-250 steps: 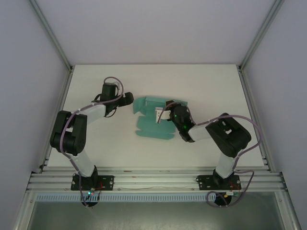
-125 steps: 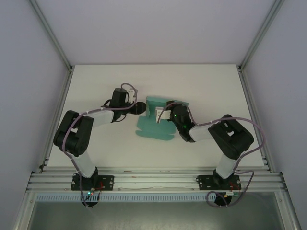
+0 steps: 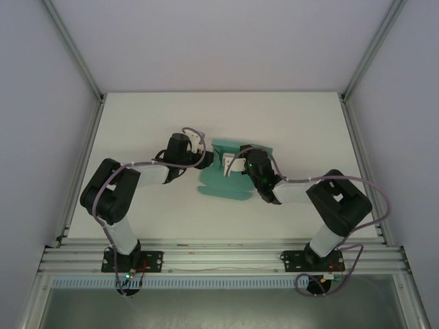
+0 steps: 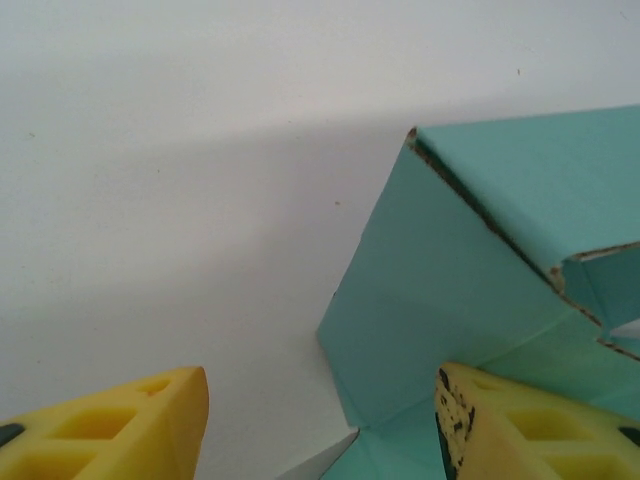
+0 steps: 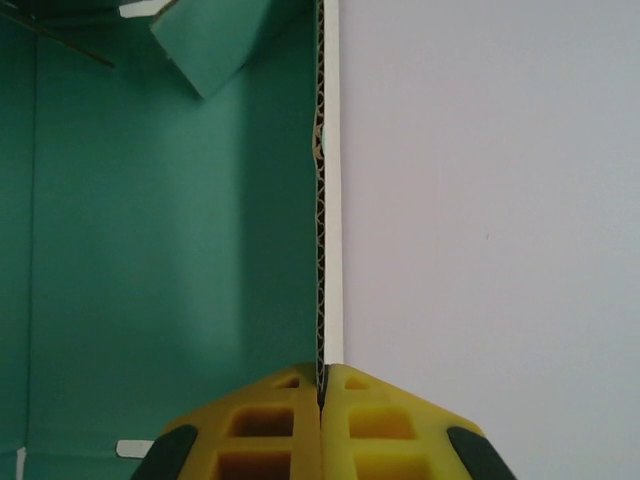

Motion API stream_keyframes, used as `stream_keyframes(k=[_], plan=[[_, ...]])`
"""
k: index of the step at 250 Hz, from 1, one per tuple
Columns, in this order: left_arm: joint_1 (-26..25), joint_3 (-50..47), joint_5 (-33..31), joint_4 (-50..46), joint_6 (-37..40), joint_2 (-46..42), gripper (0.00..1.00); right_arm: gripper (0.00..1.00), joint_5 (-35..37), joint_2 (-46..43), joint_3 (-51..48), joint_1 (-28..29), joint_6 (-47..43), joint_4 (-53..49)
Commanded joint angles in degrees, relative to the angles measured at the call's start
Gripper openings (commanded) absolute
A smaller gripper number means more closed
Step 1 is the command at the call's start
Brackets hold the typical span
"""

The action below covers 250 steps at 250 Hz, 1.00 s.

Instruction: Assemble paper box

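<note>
1. Starting at the left of the overhead view: the left arm reaches across the white table (image 3: 137,116) toward the middle. The left gripper (image 3: 201,153) sits right at the left edge of the paper box (image 3: 221,186).
2. On the left wrist cam, the left gripper (image 4: 320,385) has its yellow fingers (image 4: 140,420) well apart with nothing pinched. Bare table (image 4: 150,150) shows in most of the gap. A raised teal flap of the paper box (image 4: 450,290) stands over by the right-hand finger, which overlaps the card's lower part. Can't tell if it's actually touching.
3. Middle of the table: the paper box is only partly folded. A flat panel lies toward the near side and the walls are lifted at the far side.
4. Right side of the overhead view: the right arm bends in from the right, with the right gripper (image 3: 231,164) down on the far part of the paper box.
5. On the right wrist cam, the right gripper (image 5: 321,385) has its fingers squeezed together on a standing wall of the paper box (image 5: 150,250). The corrugated edge runs straight up from between the tips, with teal card to its left and white table (image 5: 480,200) to its right.
</note>
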Motion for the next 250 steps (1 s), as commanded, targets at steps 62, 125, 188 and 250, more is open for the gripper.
stream_keyframes(k=[62, 125, 188, 250], plan=[[-0.7, -6.3, 2.4, 6.6, 3.1, -1.1, 0.61, 0.00, 1.3, -0.2, 0.3, 1.2, -1.3, -2.4], [-0.3, -8.6, -0.5, 6.5, 5.0, -4.4, 0.66, 0.00, 1.2, -0.4, 0.3, 2.7, -5.6, -2.8], [-0.3, -5.8, -2.8, 7.6, 6.4, -3.0, 0.67, 0.00, 0.7, -0.1, 1.2, 3.7, -5.9, -3.7], [-0.4, -3.6, -0.3, 12.3, 5.8, -1.0, 0.66, 0.00, 1.0, 2.1, 0.5, 3.6, -5.8, -7.5]])
